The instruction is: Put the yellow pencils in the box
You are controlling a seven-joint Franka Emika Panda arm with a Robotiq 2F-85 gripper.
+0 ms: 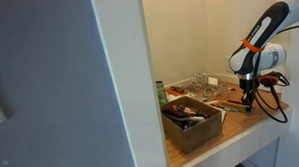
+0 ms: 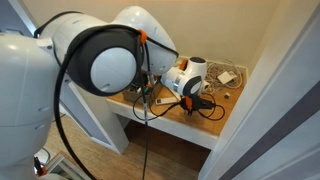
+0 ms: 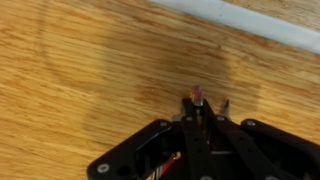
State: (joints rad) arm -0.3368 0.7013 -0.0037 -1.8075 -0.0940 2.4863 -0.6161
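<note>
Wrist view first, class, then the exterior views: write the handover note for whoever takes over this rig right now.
Gripper: shut on a thin stick with a reddish end, apparently a yellow pencil, over bare wooden tabletop.
Box: on the tabletop in an exterior view, apart from the gripper; its contents are too small to tell.
Done: one pencil apparently in the grip.
Left: carry it over the Box and release it. Other pencils lie on the tabletop near the gripper.
</note>
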